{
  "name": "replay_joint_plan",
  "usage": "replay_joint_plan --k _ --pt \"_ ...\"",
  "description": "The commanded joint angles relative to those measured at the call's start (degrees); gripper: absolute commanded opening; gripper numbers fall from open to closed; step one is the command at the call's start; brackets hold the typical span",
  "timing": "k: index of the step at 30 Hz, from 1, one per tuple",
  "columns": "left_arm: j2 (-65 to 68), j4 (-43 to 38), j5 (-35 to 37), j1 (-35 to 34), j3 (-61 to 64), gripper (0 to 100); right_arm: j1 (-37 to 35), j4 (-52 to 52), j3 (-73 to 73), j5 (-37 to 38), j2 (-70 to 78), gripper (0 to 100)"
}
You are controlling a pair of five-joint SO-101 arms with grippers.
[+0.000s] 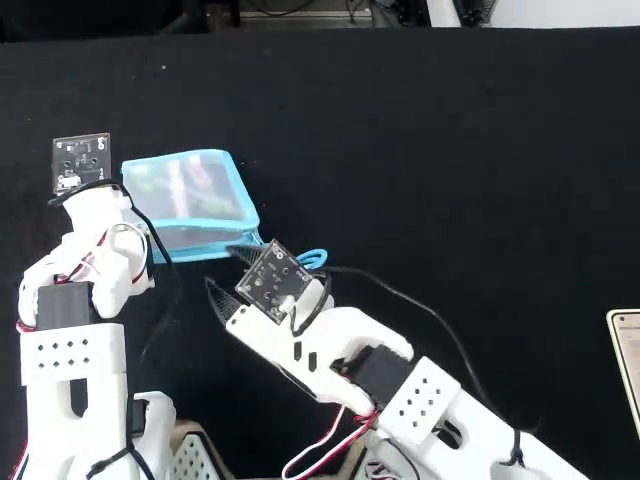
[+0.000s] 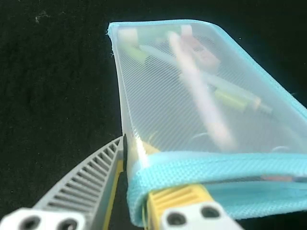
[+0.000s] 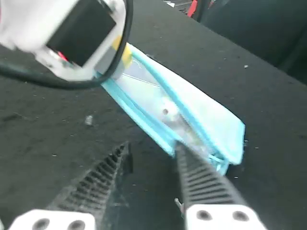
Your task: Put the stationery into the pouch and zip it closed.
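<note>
The pouch is translucent with light blue trim and lies on the black table at the left. Pens and other stationery show through its mesh side. My left gripper is shut on the pouch's near corner, with the blue edge pinched between its fingers. In the high view the left gripper sits at the pouch's lower left corner. My right gripper is open just short of the pouch's zip end, one finger beside the blue trim. From above, the right gripper lies near a blue loop.
A pale card-like object pokes in at the table's right edge. Black cloth covers the table. The left arm's body hangs close over the pouch in the right wrist view.
</note>
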Motion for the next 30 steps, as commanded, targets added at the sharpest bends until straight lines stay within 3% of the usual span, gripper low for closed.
replay_joint_plan --k 1,10,18,22,26,30 --pt "-0.62 -0.62 0.35 -0.48 -0.84 3 -0.35 7.21 -7.25 0.70 -1.63 21.1" --pt "-0.62 -0.62 0.35 -0.48 -0.92 3 6.86 21.45 -4.70 0.97 -14.90 21.6" --pt "-0.62 -0.62 0.35 -0.48 -0.92 3 7.12 -0.70 13.14 3.16 -15.25 21.6" --pt "-0.62 -0.62 0.26 -0.48 -0.92 3 8.44 -2.37 15.87 4.57 -15.25 21.6" --pt "-0.62 -0.62 0.35 -0.48 -0.92 3 10.55 -5.36 16.22 1.32 -15.16 21.7" --pt "-0.62 -0.62 0.35 -0.48 -0.92 3 10.46 -8.88 17.19 0.79 -12.26 27.9"
